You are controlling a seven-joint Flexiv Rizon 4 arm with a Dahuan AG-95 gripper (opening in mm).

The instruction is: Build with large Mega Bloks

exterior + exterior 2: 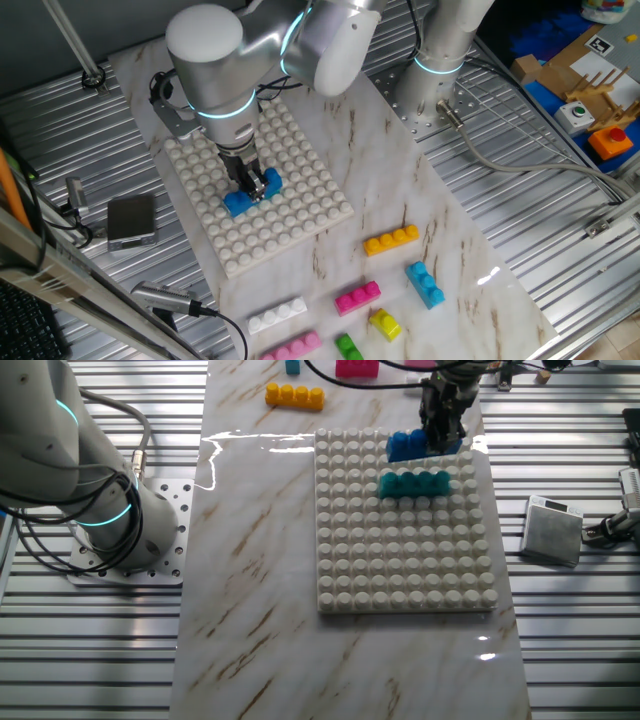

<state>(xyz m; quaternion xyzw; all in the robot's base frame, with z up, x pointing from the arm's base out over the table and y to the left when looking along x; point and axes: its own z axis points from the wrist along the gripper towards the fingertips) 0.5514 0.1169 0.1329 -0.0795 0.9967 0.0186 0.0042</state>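
Pincer point(256, 186) clenched across the blue studded plastic brick point(409, 445) above white baseplate point(400, 550); light, rigid, best gripped by its long sides.

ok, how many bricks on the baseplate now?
1: teal brick; blue brick above the plate, in the jaws. The arm may hide others.

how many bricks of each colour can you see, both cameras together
blue brick in the gripper: 1
teal brick on the baseplate: 1
orange brick: 1
light blue brick: 1
magenta brick: 1
yellow brick: 1
green brick: 1
white brick: 1
pink brick: 1
Total: 9
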